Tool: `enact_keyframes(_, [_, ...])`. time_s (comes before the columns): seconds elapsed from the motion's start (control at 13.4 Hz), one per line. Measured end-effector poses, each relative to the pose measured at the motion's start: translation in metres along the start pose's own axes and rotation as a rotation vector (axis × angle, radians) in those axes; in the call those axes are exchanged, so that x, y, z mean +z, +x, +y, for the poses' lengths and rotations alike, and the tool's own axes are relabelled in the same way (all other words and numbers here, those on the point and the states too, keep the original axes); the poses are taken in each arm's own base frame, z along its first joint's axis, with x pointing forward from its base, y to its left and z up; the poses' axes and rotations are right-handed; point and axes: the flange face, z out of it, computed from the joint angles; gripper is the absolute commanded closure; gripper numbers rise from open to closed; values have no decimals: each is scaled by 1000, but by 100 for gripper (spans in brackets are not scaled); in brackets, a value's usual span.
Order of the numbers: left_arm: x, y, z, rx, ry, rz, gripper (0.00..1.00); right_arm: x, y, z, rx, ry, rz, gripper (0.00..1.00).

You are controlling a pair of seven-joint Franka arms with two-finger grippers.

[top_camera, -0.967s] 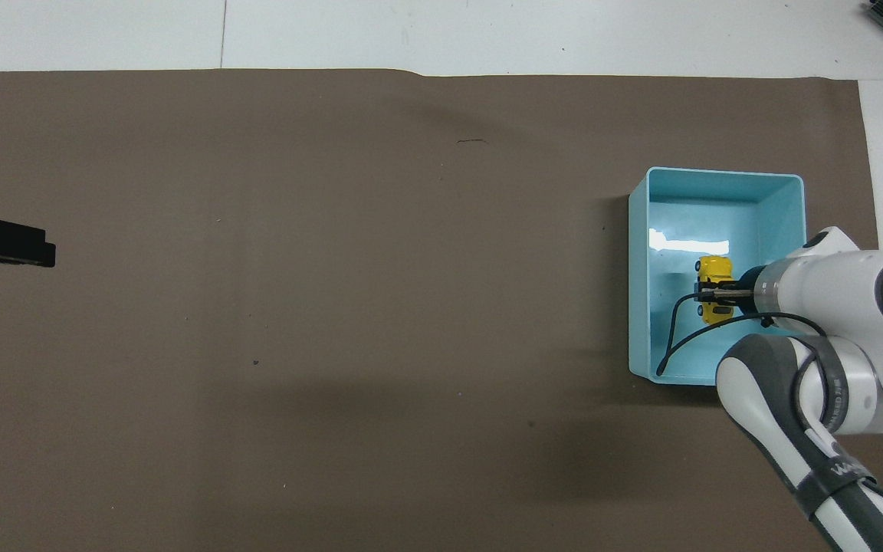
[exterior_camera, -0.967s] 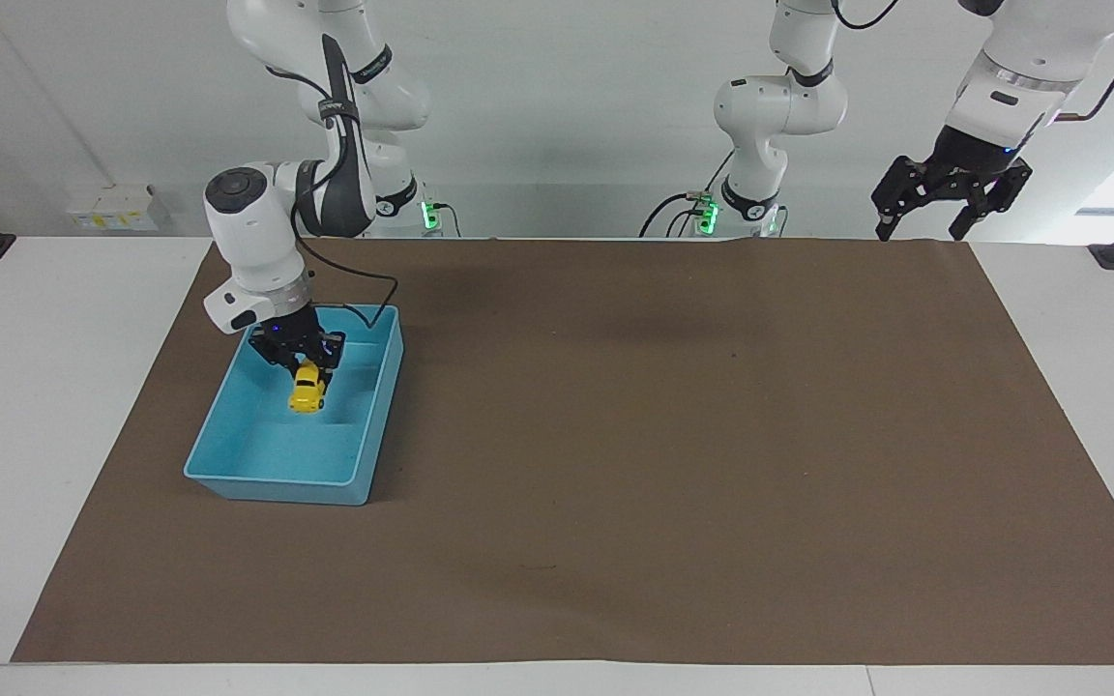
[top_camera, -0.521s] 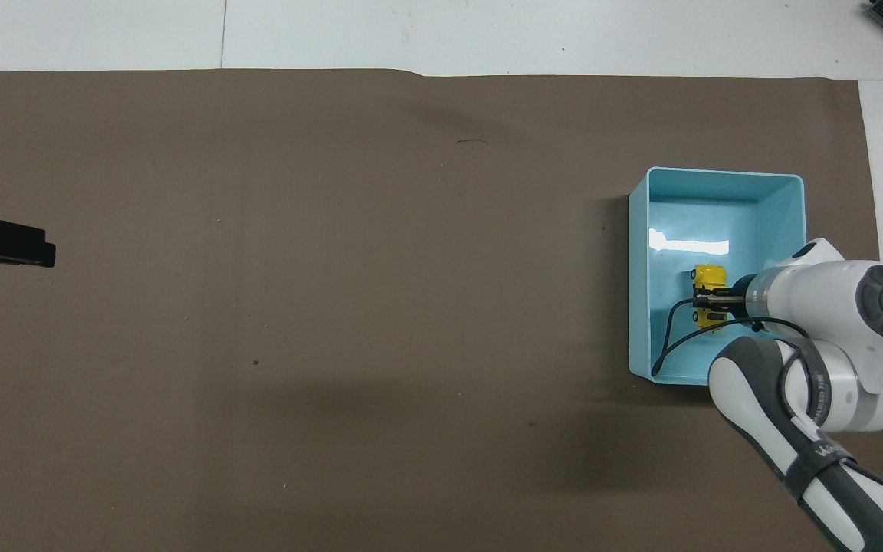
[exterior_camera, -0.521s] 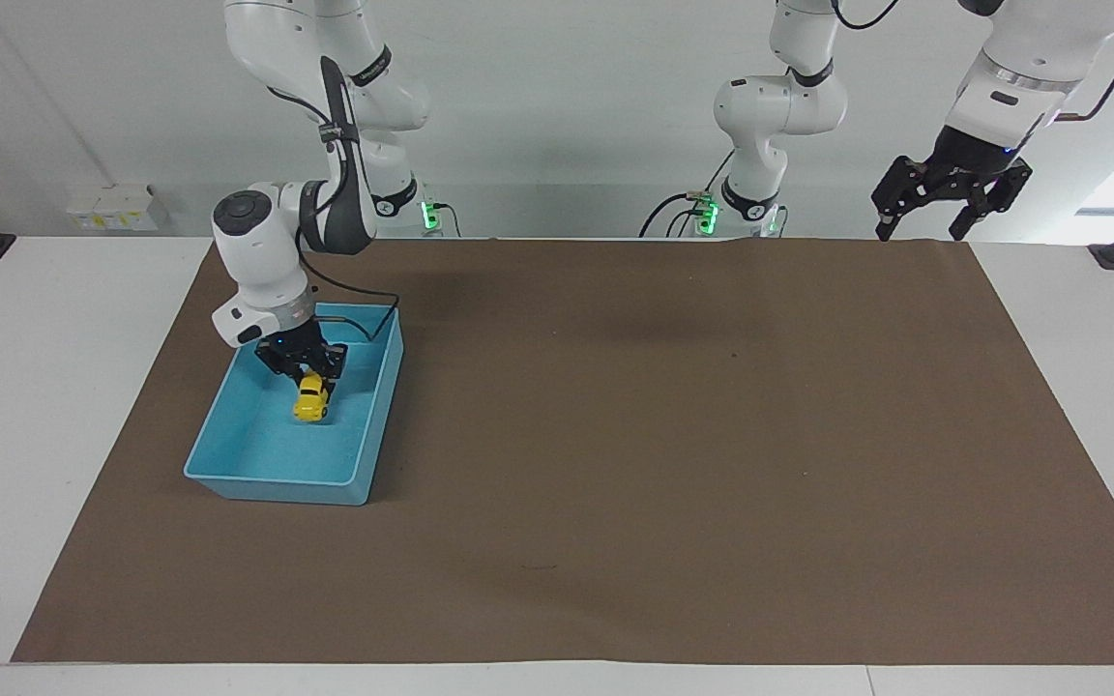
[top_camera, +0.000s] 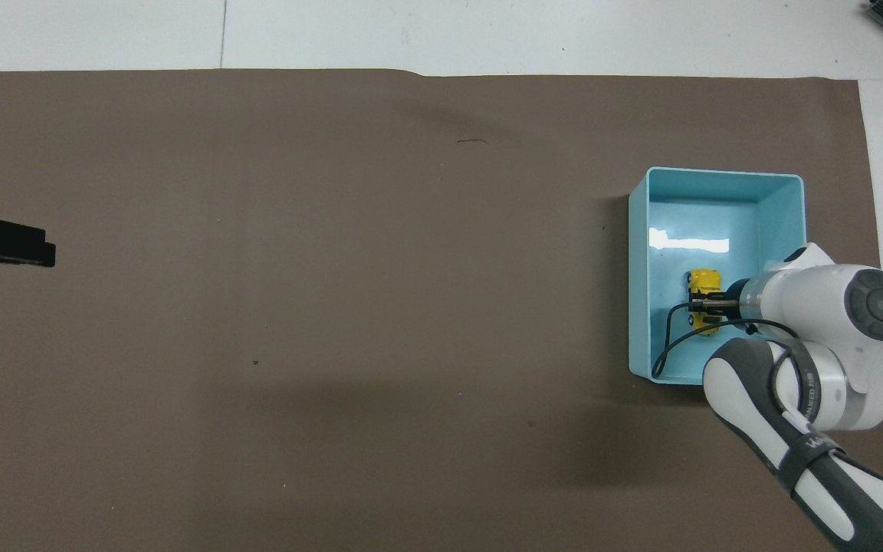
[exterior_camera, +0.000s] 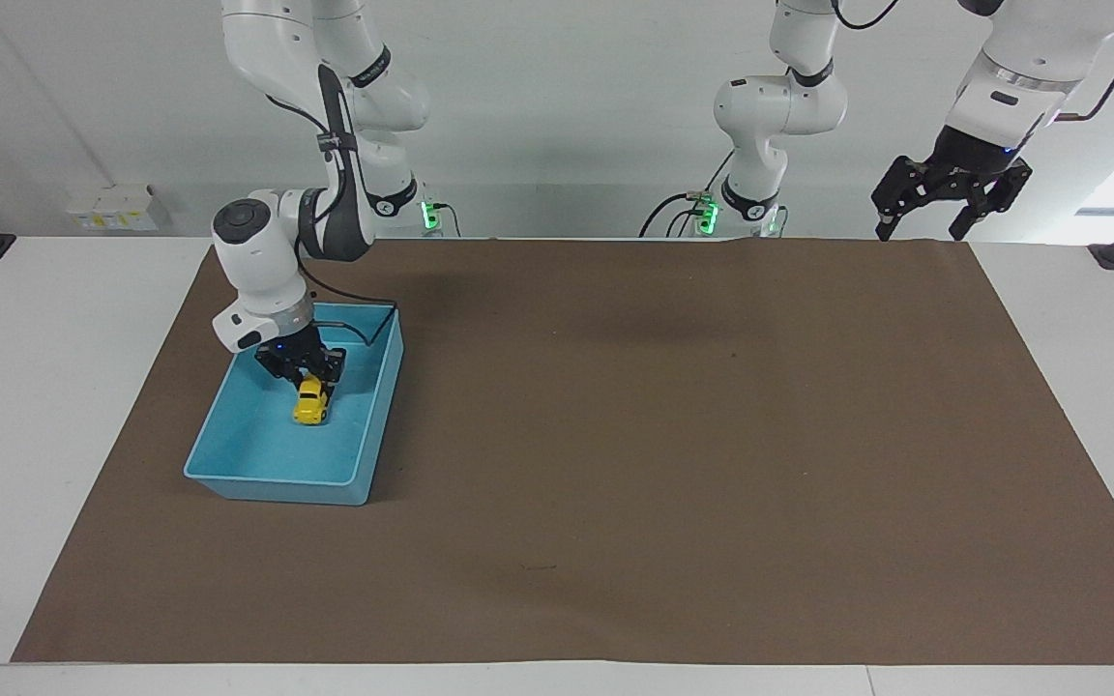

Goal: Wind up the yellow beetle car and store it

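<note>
The yellow beetle car (exterior_camera: 309, 406) is low inside the blue bin (exterior_camera: 272, 480), at or just above its floor. My right gripper (exterior_camera: 311, 385) reaches down into the bin and is shut on the car's upper end. In the overhead view the car (top_camera: 704, 280) shows under the right gripper (top_camera: 706, 304), in the middle of the bin (top_camera: 725, 175). My left gripper (exterior_camera: 949, 198) waits open and empty, raised over the mat's edge at the left arm's end of the table. Its tip shows in the overhead view (top_camera: 4, 245).
A brown mat (exterior_camera: 615, 435) covers most of the white table (exterior_camera: 54, 387). The bin stands on the mat at the right arm's end. A black cable (top_camera: 667, 345) hangs from the right wrist into the bin.
My right gripper has lowered the car deeper into the bin, and the wrist has drawn a little toward the robots. The left arm has not moved.
</note>
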Motion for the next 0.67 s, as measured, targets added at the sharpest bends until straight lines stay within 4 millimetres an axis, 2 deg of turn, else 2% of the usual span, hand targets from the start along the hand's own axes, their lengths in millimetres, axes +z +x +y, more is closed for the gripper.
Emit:
enact_keyframes(0.22, [0, 0, 0, 0, 0, 0, 0, -2, 7, -3, -9, 2, 9, 0])
enact_keyframes(0.37, [0, 0, 0, 0, 0, 0, 0, -16, 19, -8, -19, 1, -7, 0])
enact_keyframes(0.52, [0, 0, 0, 0, 0, 0, 0, -50, 41, -12, -25, -5, -46, 0])
enact_keyframes(0.67, [0, 0, 0, 0, 0, 0, 0, -91, 61, -11, -17, -8, -75, 0])
